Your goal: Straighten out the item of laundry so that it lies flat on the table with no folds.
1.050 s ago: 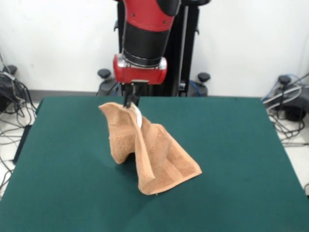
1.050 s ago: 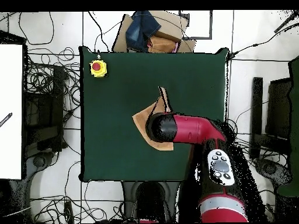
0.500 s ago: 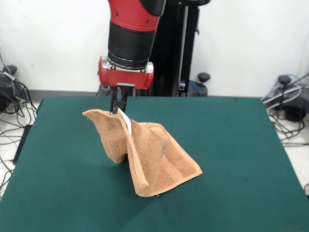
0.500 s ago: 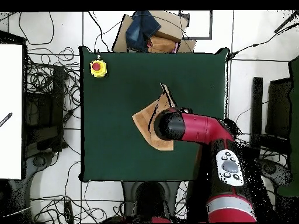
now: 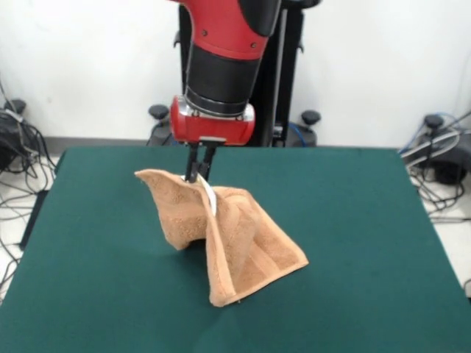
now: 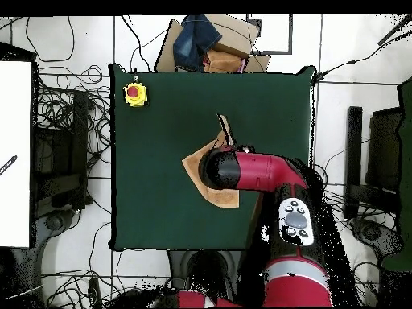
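Front view: dark green table (image 5: pixel 353 243) fills the lower frame; white wall behind, cable tangles on the floor at left and right edges. The gripper (image 5: pixel 199 173), fingers pinched on the tan-orange towel (image 5: pixel 235 243), holds it tented at centre.

Overhead view: towel (image 6: pixel 195 170) at table (image 6: pixel 153 161) centre; yellow box with red button (image 6: pixel 135 94) in the table's upper-left corner; cables ring the table.

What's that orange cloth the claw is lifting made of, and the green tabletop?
The cloth looks like terry towelling: fuzzy looped pile, a flatter woven band, soft drooping folds. The tabletop looks like matte felt or similar fabric, with no shine; I can't be sure. The claw pinches the cloth's top.
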You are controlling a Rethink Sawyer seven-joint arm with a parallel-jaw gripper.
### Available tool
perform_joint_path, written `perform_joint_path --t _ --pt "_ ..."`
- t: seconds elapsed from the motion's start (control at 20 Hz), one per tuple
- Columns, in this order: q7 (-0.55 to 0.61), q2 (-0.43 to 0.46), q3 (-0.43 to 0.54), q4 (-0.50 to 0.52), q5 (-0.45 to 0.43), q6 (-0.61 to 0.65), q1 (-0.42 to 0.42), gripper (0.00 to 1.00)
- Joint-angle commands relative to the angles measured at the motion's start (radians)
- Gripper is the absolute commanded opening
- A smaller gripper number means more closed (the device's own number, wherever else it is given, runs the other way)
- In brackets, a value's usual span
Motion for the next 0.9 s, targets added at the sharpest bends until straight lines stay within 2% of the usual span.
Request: perform_joint_path --t 0.05,0.6,0.9 --pt "0.182 0.069 -0.015 -0.086 0.019 0.033 0.027 0.00" --pt "0.049 0.062 0.040 -0.167 -0.024 0.069 -0.018 0.00" --pt "0.083 0.070 0.036 -0.170 -0.013 0.045 -0.030 0.00"
